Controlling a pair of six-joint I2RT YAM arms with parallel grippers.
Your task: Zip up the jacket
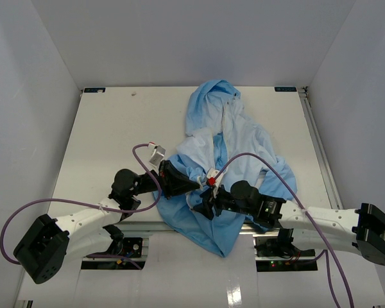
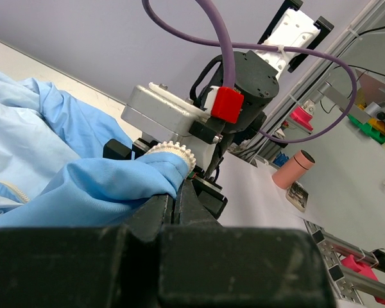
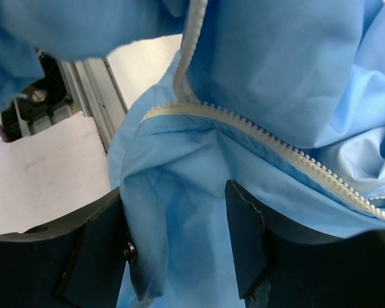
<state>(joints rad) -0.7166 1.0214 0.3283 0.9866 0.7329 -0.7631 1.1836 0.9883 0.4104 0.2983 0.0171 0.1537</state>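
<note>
Jacket (image 1: 234, 144) bunched mid-table (image 1: 109, 135), hood at 12 o'clock, hem over the 6 o'clock edge.
Left gripper (image 1: 192, 186) is clamped on a cloth fold. Right gripper (image 3: 179, 237) stands apart around loose cloth, zipper (image 3: 276, 144) at its 1 o'clock, so closing now likely catches cloth, not teeth.

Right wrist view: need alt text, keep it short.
A light blue jacket fills the frame, its pale zipper strip running diagonally from upper centre to the right edge. The right gripper stands open at the bottom, a fold of fabric between its dark fingers. A metal rail shows at left.
</note>
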